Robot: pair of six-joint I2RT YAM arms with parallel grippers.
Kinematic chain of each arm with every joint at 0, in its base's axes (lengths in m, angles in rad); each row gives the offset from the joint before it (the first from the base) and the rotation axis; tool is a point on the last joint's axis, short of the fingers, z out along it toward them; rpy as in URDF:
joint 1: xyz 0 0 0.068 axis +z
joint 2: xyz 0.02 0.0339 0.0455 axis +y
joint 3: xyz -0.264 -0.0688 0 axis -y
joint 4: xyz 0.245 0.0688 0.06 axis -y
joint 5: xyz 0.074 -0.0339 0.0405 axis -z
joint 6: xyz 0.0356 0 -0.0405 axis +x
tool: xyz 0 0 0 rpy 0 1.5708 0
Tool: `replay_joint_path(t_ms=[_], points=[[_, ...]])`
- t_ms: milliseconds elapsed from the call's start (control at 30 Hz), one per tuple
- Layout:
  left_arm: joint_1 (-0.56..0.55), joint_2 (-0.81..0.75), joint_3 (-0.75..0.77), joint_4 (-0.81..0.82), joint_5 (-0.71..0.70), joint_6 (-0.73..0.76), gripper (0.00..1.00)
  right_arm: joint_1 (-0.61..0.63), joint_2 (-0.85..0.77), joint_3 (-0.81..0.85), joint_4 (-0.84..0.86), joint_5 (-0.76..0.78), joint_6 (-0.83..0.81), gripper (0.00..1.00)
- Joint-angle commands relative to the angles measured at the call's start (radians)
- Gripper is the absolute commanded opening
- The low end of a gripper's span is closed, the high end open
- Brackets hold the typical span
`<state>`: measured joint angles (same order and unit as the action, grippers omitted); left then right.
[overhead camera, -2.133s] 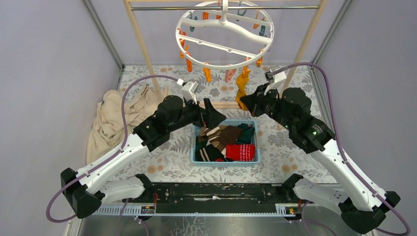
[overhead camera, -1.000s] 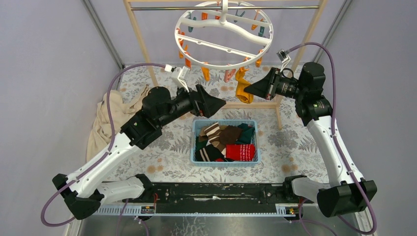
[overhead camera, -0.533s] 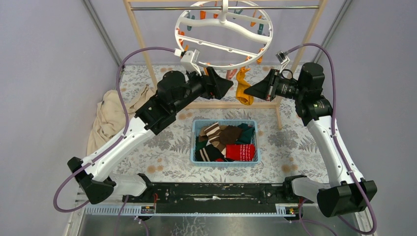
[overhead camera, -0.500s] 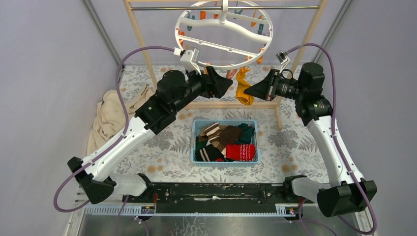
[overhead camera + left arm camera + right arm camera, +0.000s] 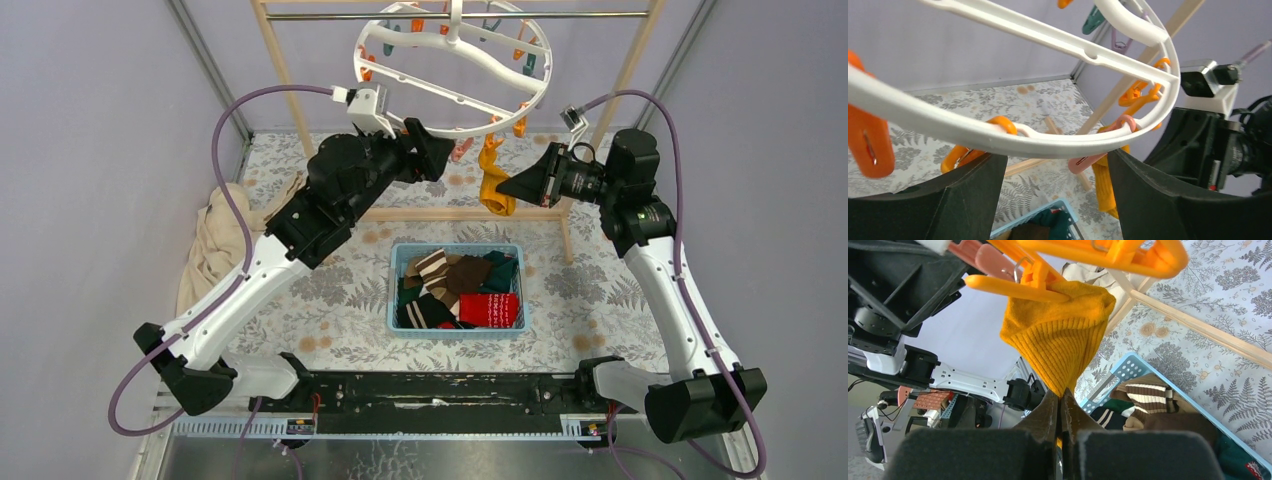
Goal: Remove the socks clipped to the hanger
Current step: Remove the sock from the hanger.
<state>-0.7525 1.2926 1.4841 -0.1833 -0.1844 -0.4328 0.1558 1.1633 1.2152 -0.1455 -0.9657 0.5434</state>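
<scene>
**Item 1: right gripper** (image 5: 1062, 396). Jaws pressed together on the lower tip of the mustard sock (image 5: 1060, 345), with the fabric pinched to a narrow point between them.

**Item 2: mustard sock.** It hangs by its toe from an orange clip (image 5: 1020, 286), at about 5 o'clock on the ring in the overhead view. It is not yet free, and no other sock shows on the clips.

**Item 3: left gripper** (image 5: 1055, 159). Jaws wide, holding nothing. It sits just under the hanger (image 5: 973, 132) at about 7 o'clock on the ring. The white rim crosses above both fingers; whether it touches them cannot be told.

**Item 4: basket** (image 5: 392, 290). On the table at 6 o'clock from the hanger, with the removed socks (image 5: 460, 290) piled inside.

**Handling note (judgement).**
- The grip on the sock tip is small, so a sharp tug may slip off it.
- Pull steadily along the sock's length, down and away toward 4 o'clock, so the clip releases the toe.
- The ring hangs from one hook and will likely swing with the pull, so the left gripper should brace the rim first.
- Once the sock is free, carry it to the basket before letting go.
</scene>
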Motion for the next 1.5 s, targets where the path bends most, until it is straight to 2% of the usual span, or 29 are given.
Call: replay_joint_path(t_ms=[0,400,700,1233,1467], points=[[0.036,-0.009,0.025,0.010,-0.051,0.038,0.80,-0.003,-0.042,0.007,0.013,-0.039,0.001,0.00],[0.122,-0.021,0.022,0.004,-0.026,0.052,0.80,-0.002,-0.032,0.004,0.090,-0.093,0.071,0.00],[0.188,-0.024,0.028,-0.002,0.015,0.055,0.81,0.007,0.035,-0.001,0.233,-0.159,0.161,0.00],[0.225,-0.044,0.010,-0.002,0.040,0.063,0.84,0.119,0.129,0.066,0.244,-0.111,0.158,0.00],[0.287,-0.027,0.006,-0.005,0.085,0.046,0.85,0.147,0.154,0.082,0.246,-0.091,0.159,0.00]])
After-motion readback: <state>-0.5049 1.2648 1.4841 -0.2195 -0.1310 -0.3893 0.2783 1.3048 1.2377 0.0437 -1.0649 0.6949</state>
